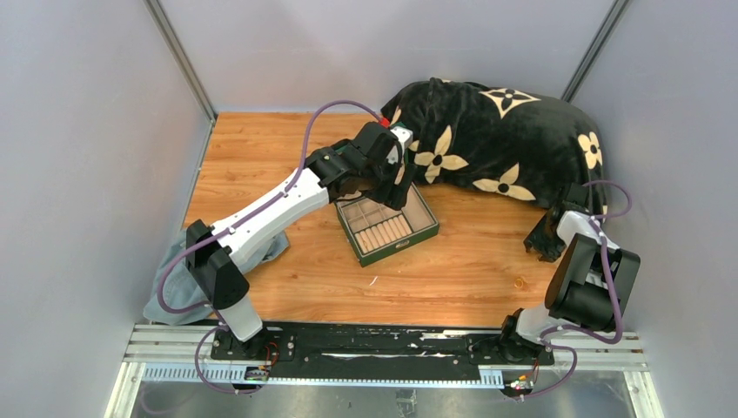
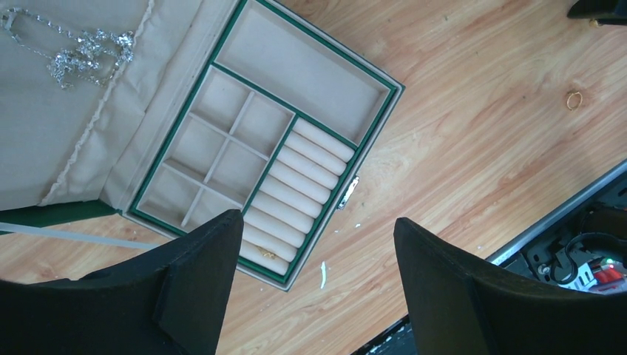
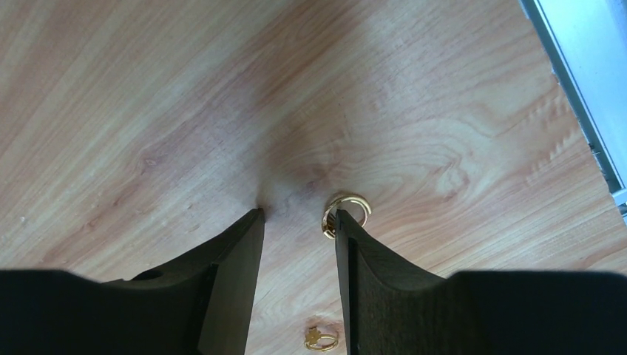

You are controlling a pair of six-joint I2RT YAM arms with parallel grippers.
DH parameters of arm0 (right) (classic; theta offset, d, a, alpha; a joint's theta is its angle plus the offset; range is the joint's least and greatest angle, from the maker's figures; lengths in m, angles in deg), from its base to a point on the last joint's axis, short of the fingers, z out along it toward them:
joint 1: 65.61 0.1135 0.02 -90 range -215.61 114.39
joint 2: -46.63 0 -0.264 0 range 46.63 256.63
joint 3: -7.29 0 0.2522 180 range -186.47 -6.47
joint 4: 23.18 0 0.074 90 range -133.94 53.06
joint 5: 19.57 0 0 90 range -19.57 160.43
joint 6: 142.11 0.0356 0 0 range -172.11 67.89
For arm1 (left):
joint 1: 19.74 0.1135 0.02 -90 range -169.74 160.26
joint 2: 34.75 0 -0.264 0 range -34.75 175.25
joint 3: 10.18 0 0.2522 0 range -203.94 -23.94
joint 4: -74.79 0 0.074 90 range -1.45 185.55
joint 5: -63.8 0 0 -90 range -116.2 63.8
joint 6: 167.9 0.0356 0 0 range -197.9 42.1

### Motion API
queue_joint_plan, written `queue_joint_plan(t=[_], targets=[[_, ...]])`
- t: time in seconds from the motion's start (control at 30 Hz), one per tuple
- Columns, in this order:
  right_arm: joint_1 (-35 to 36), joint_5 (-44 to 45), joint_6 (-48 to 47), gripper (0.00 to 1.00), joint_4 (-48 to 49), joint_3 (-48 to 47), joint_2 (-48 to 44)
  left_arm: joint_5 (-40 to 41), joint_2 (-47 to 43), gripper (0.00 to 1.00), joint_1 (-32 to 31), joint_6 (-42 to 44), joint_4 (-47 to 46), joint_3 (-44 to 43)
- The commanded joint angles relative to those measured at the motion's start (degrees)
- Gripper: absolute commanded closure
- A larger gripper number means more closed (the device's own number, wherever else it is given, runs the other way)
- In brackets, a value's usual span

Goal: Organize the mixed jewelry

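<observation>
The open green jewelry box (image 1: 388, 225) sits mid-table; the left wrist view shows its square compartments and ring rolls (image 2: 310, 170). A tiny gold piece (image 2: 268, 255) lies between the rolls. A glinting silvery cluster (image 2: 85, 50) lies on the pale lid lining. My left gripper (image 2: 318, 220) is open and empty above the box, and it also shows in the top view (image 1: 399, 192). My right gripper (image 3: 298, 214) is open with its tips at the table. A gold ring (image 3: 353, 205) lies at its right fingertip. A second gold ring (image 3: 322, 339) with a flower lies nearer.
A black cloth with beige flowers (image 1: 505, 139) is heaped at the back right. A grey-blue cloth (image 1: 178, 279) lies by the left arm's base. A thin pale sliver (image 2: 323, 274) lies on the wood by the box. The metal table rail (image 3: 584, 74) runs close to the right gripper.
</observation>
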Motion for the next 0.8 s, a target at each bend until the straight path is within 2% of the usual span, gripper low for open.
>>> queue_joint_plan(t=[0.0, 0.17, 0.43, 0.53, 0.77], targets=[[-0.82, 1.71, -0.24, 0.54, -0.60, 1.41, -1.02, 0.22, 1.47, 0.21, -0.28, 0.78, 0.73, -2.24], [-0.83, 2.88, 0.67, 0.58, -0.92, 2.15, -1.08, 0.35, 1.66, 0.21, -0.27, 1.04, 0.91, -2.21], [-0.84, 2.89, 1.74, 0.83, -0.87, 4.39, -2.97, 0.80, 1.41, 0.21, -0.27, 1.28, 1.02, -1.33], [-0.84, 1.21, 1.90, 0.99, -0.82, 4.20, -2.25, 1.58, 0.94, 0.21, -0.26, 1.58, 1.00, -0.60], [-0.82, -4.75, 2.06, 1.00, -0.96, 4.14, -2.92, 11.35, -6.34, 0.21, -0.22, 3.48, 0.14, 6.34]])
